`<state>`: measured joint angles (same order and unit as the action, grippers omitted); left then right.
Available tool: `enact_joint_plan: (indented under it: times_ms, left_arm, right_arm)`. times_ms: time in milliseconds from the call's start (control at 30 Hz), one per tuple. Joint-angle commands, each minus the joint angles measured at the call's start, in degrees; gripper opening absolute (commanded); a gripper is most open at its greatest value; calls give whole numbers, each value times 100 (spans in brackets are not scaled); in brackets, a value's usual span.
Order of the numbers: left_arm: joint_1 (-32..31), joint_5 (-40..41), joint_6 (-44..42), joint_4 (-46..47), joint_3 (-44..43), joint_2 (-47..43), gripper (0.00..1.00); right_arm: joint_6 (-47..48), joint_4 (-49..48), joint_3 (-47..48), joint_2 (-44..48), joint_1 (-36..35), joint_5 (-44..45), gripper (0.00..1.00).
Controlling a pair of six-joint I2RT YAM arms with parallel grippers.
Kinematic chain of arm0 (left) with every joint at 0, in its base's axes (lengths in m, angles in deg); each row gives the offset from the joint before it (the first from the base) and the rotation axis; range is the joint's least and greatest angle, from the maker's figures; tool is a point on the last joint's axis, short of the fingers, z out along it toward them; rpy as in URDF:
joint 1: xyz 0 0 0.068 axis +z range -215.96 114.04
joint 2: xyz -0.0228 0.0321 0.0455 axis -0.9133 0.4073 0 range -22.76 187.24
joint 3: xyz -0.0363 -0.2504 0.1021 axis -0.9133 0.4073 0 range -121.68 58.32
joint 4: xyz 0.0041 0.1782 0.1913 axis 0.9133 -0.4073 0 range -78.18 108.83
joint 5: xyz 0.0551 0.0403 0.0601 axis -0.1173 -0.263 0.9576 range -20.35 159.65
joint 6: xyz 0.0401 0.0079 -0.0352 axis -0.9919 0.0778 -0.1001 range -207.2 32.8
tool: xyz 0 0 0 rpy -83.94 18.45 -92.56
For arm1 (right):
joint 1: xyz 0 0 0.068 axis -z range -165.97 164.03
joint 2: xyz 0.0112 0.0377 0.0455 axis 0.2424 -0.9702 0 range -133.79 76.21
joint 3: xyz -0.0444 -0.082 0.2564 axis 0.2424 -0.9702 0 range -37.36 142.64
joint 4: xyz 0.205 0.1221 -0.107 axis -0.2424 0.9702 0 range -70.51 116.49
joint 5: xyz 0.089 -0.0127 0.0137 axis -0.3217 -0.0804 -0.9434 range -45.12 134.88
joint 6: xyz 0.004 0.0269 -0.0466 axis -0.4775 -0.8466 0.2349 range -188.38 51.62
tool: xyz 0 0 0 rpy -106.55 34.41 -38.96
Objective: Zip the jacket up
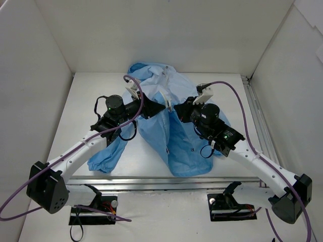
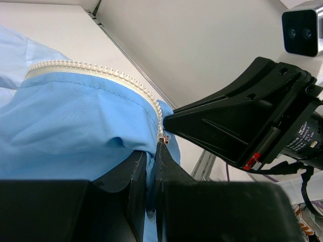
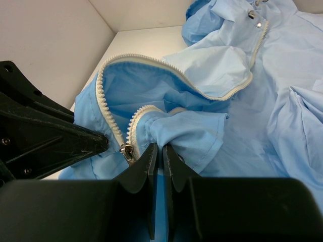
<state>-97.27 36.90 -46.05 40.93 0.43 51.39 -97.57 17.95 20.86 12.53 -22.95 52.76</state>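
Note:
The light-blue jacket [image 1: 176, 146] lies crumpled in the middle of the table, its front open and its white zipper [image 3: 108, 113] curving in two separate rows. My left gripper [image 1: 162, 107] and right gripper [image 1: 174, 108] meet tip to tip over its middle, lifting the fabric. In the left wrist view my left gripper [image 2: 153, 151] is shut on a fold of blue fabric beside the zipper's [image 2: 101, 70] end. In the right wrist view my right gripper [image 3: 161, 147] is shut on bunched fabric just right of the metal slider [image 3: 126, 150].
White walls enclose the table on three sides. An aluminium rail [image 1: 255, 116] runs along the right edge and another [image 1: 151, 179] along the front. Purple cables [image 1: 237, 101] loop over both arms. The jacket's hood [image 1: 149, 70] lies toward the back wall.

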Motion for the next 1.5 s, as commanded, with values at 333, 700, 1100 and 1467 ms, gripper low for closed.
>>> enact_joint_plan:
  times_ms: [333,700,1100,1467]
  left_arm:
    - [-33,102,34,523,-355,-76,0]
    - [-33,190,-1,426,-495,-50,0]
    - [-33,173,-1,391,-416,-85,0]
    - [-86,190,-1,338,-443,-15,0]
  right_arm:
    - [-60,-646,304,5,50,47,0]
    - [-17,-593,287,5,59,56,0]
    - [-43,-593,357,-48,94,100,0]
    - [-60,-619,401,-83,146,56,0]
